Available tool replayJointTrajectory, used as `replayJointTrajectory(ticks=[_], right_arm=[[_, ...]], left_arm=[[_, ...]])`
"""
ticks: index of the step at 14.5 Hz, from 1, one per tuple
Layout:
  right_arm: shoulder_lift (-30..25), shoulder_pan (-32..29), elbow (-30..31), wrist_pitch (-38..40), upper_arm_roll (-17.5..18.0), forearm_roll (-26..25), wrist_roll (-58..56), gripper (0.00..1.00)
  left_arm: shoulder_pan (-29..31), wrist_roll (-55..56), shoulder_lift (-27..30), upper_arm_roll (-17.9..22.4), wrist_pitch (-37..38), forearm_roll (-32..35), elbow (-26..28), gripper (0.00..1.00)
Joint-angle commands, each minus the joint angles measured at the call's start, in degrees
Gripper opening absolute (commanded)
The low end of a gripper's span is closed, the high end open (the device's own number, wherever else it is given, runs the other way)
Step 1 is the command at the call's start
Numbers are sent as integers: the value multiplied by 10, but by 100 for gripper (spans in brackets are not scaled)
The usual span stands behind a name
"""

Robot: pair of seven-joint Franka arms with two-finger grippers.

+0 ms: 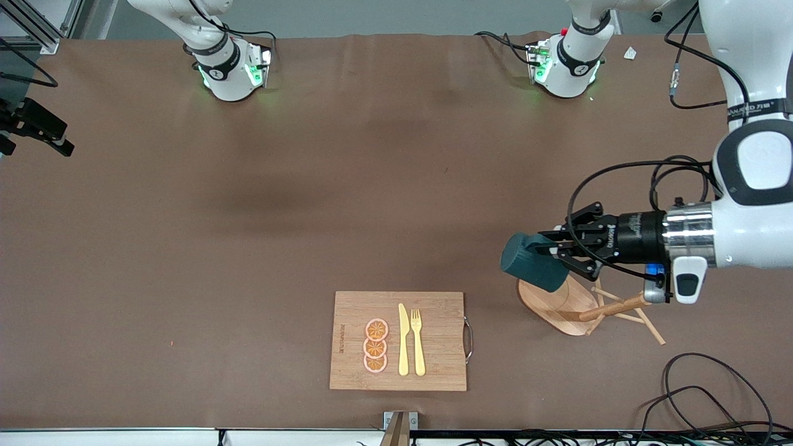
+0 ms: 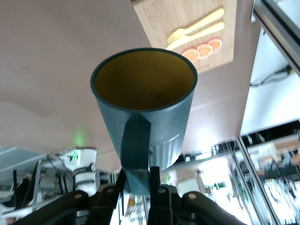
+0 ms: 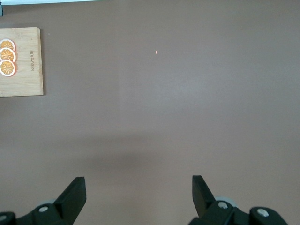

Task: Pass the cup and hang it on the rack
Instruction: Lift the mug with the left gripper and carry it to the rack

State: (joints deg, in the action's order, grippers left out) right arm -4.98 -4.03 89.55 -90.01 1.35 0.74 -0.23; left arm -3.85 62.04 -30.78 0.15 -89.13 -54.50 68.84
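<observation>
The dark teal cup (image 1: 531, 261) with its mustard-yellow inside (image 2: 143, 77) is held in the air, tipped on its side. My left gripper (image 1: 550, 248) is shut on the cup's loop handle (image 2: 136, 150). It holds the cup over the oval base of the wooden rack (image 1: 551, 303). The rack's post (image 1: 613, 308) and thin pegs show toward the left arm's end of the table. My right gripper (image 3: 138, 187) is open and empty, high over bare table at the right arm's end. Its black body shows at the front view's edge (image 1: 37, 127).
A bamboo cutting board (image 1: 433, 371) lies nearer to the front camera, with a yellow knife (image 1: 403, 339), a yellow fork (image 1: 418, 341) and three orange slices (image 1: 375, 345) on it. Black cables (image 1: 712, 396) lie at the table's front corner by the rack.
</observation>
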Motion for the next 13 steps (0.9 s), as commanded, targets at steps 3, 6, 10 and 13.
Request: replayJointTrajectory(ticks=[3, 6, 10, 13], right_arm=[[-2, 0, 2, -13, 1, -3, -1, 100], [-2, 0, 3, -11, 1, -3, -1, 100], [-3, 0, 4, -10, 1, -2, -1, 100], [-3, 0, 4, -10, 1, -2, -1, 100]], left_arm=[[47, -68, -35, -4, 26, -40, -3, 0], [62, -82, -56, -3, 27, -71, -3, 0], [81, -76, -66, -3, 26, -81, -2, 0], [93, -75, -75, -2, 26, -81, -1, 0]])
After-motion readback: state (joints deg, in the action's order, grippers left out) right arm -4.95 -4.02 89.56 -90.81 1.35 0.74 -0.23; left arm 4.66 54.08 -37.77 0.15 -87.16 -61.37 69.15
